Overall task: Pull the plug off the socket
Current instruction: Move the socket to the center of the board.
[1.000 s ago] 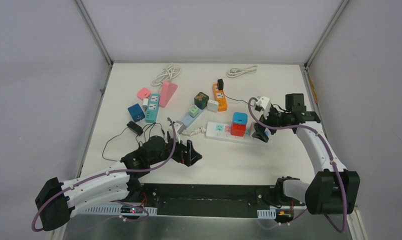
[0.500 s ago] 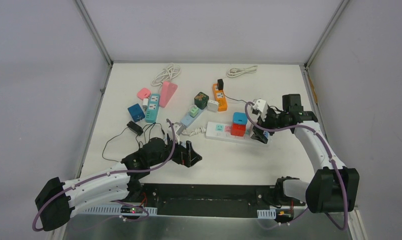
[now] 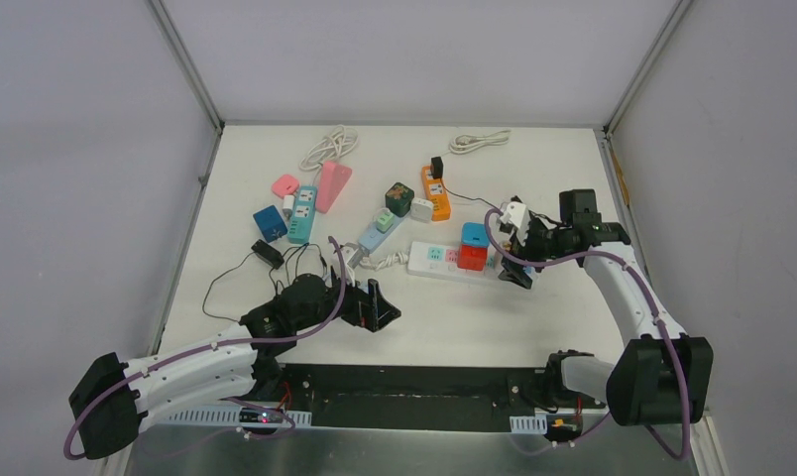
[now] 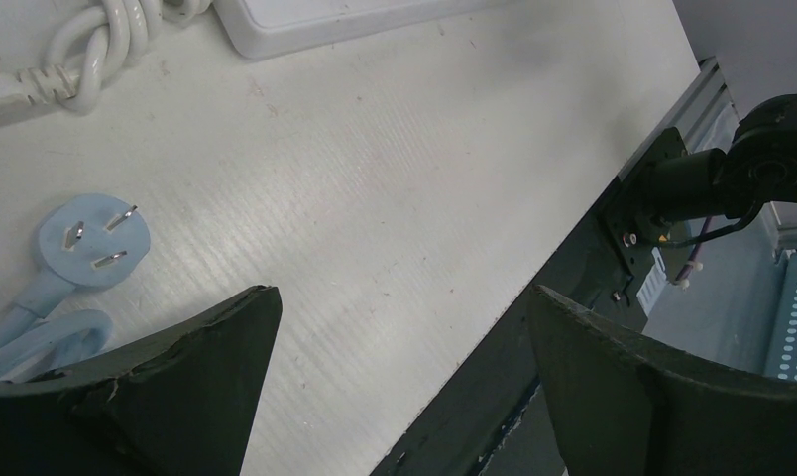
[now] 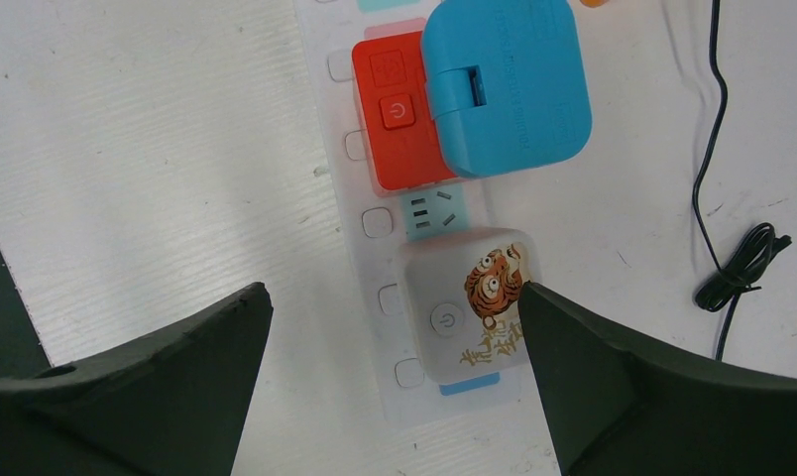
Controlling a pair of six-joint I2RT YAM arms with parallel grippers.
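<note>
White cube plug with a tiger picture [image 5: 469,307] sits in the long white power strip [image 3: 436,259], toward the right edge of the tabletop [image 3: 454,317]. The right gripper [image 5: 392,293] hangs just above it, jaws wide apart, one each side. The left gripper [image 3: 375,302], also gaping, is far off.

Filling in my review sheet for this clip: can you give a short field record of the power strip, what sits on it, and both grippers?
strip: white power strip lying on the table
on strip: red adapter, blue adapter, tiger-print adapter
right gripper: open, jaws either side of the tiger-print adapter, not closed on it
left gripper: open, holding nothing, over bare table near a loose light-blue plug
status: nothing pulled off yet
</note>
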